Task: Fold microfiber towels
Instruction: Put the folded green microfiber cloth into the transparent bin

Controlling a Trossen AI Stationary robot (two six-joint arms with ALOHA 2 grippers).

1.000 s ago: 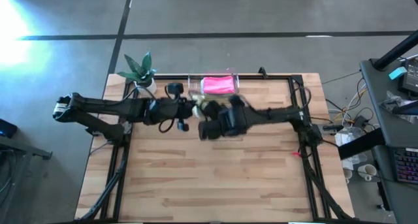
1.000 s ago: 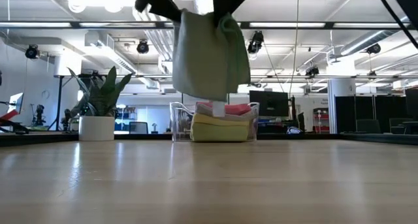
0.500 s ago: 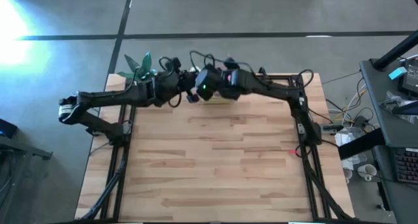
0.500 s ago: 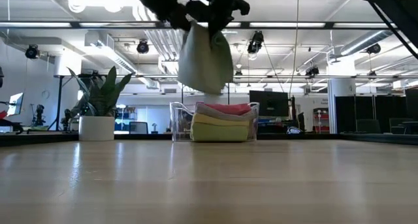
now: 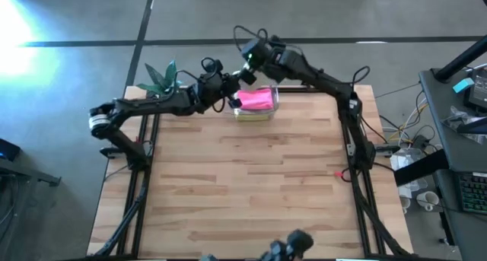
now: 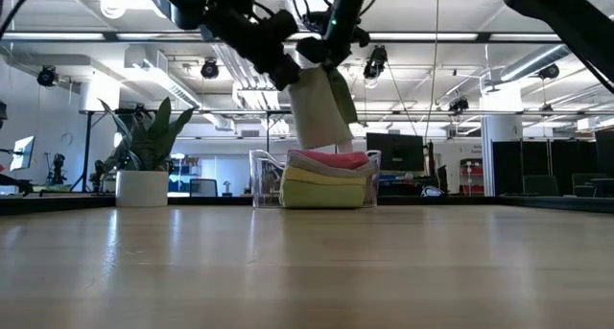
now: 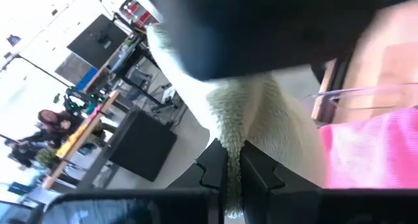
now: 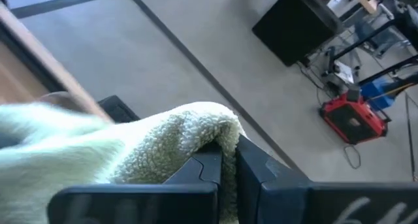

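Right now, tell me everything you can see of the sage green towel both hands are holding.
The sage green towel is a pale, fuzzy, looped-pile cloth hanging in the air in loose folds, off the table, just above the clear bin at the table's far edge. The left hand pinches one edge between shut fingers, and the right hand pinches another bunched edge. Its lower end dangles close over the pink towel topping the bin's stack; whether they touch is unclear.

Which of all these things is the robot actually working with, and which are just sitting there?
Part of the job:
- sage green towel, pinched by the left gripper and the right gripper above the bin
- pink towel and yellow towel, stacked in the bin

Just there:
- clear plastic bin
- potted plant
- table
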